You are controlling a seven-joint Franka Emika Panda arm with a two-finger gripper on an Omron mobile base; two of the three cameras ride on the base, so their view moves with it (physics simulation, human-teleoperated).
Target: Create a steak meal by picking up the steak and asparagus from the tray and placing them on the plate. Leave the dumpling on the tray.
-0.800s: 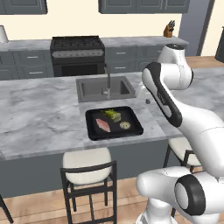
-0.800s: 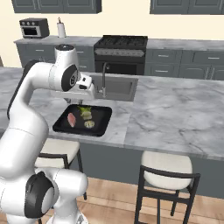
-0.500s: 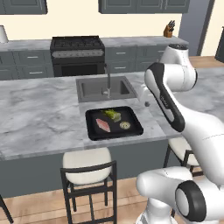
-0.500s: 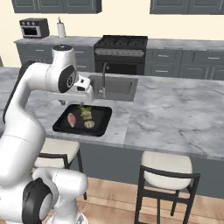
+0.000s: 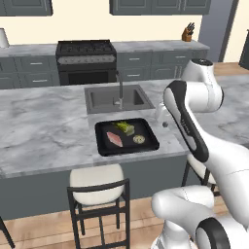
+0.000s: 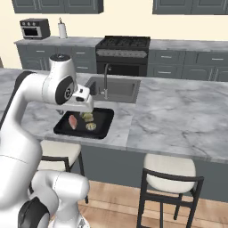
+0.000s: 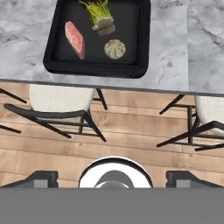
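Steak (image 7: 75, 39) lay flat in the tray (image 7: 57, 36), a pink-red oblong slab with paler streaks, on the tray's left side in the hand view. Asparagus (image 7: 100, 17) sat near it, apart: a short yellow-green stalk bundle, its tips cut off by the top edge of the hand view. Dumpling (image 7: 115, 49) was a round pale lump with a pleated top, just below the asparagus there, whether touching was hard to tell. Tray was black, shallow, with a raised rim and rounded corners, resting on the grey marbled counter (image 7: 170, 52) close to its front edge.

In the left base view, steak (image 5: 114, 139), asparagus (image 5: 124, 127) and dumpling (image 5: 139, 139) were small but separable inside the tray (image 5: 150, 141), in front of the grey sink (image 5: 99, 99). In the right base view the tray (image 6: 104, 122) was partly covered by the arm; steak (image 6: 73, 120) showed beside it.

Claw (image 7: 112, 176) hung well short of the counter edge over the wood floor (image 7: 131, 135), fingertips (image 7: 43, 177) dark and blocky, set wide apart, holding nothing. Two stools (image 7: 59, 98) with pale seats stood under the counter, one cut off at the right edge.
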